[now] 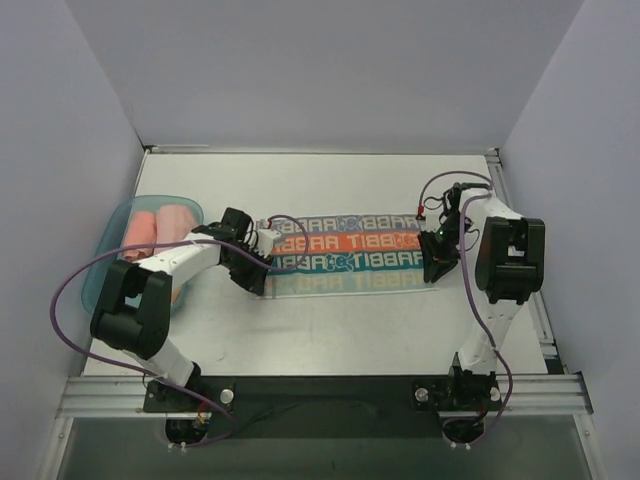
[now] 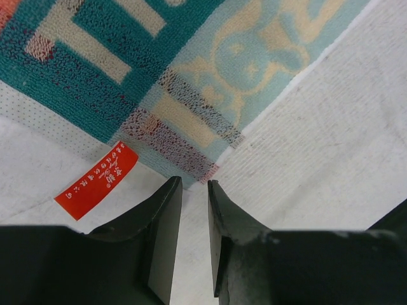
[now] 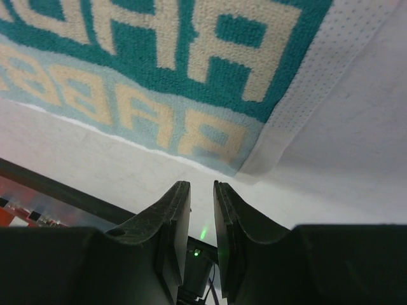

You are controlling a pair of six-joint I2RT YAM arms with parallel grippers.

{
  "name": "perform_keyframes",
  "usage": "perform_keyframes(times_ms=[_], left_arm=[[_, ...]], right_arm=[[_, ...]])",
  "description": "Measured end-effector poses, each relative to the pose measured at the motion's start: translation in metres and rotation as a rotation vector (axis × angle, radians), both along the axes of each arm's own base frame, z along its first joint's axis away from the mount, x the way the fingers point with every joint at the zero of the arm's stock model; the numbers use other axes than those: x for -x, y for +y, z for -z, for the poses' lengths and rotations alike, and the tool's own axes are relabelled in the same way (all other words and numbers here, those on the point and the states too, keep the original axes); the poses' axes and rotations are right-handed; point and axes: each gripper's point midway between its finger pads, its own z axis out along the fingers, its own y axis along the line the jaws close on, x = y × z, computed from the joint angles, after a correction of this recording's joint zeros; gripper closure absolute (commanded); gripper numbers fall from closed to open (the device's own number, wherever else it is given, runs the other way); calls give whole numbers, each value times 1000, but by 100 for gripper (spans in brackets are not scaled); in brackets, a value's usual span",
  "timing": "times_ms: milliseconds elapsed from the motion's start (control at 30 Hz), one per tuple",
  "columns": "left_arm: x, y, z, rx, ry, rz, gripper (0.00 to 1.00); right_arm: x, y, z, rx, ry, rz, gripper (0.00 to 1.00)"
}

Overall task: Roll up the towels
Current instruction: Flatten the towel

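The orange and teal towel with whitish "RABBIT" lettering (image 1: pixel 345 250) lies spread flat across the middle of the table. My left gripper (image 1: pixel 262 268) hovers at the towel's left near corner. In the left wrist view the gripper (image 2: pixel 194 184) is slightly open and empty, its tips just short of the towel corner (image 2: pixel 191 76) and a red label (image 2: pixel 96 180). My right gripper (image 1: pixel 436 268) is at the towel's right near corner. It too is narrowly open (image 3: pixel 201 185) and empty, just off the towel edge (image 3: pixel 191 70). Two rolled pinkish towels (image 1: pixel 155 228) lie in the tray.
A shallow teal tray (image 1: pixel 108 245) sits at the table's left edge, beside the left arm. Grey walls close in the left, back and right sides. A metal rail with the arm bases (image 1: pixel 320 392) runs along the near edge.
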Motion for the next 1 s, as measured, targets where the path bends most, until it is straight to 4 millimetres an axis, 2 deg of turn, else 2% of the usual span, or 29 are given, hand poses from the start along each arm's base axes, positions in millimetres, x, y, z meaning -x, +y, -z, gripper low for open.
perform_keyframes(times_ms=[133,400,633,733,867,933,1000], left_arm=[[1,6,15,-46,30,-4,67],[-4,16,17,-77,3,15,68],[-4,31,16,-119,-38,52,69],[-2,33,15,-126,-43,72,60],[5,37,9,-122,-30,94,45],[6,34,-2,-97,-27,106,36],[-3,28,-20,-65,-59,107,31]], right_arm=[[2,-9,10,66,11,-14,78],[13,-28,22,196,60,-65,80],[42,-28,23,215,148,-96,82],[49,-25,22,212,153,-117,75],[42,-14,12,165,103,-133,68],[25,-6,-3,123,39,-121,57],[0,1,-22,87,-53,-106,53]])
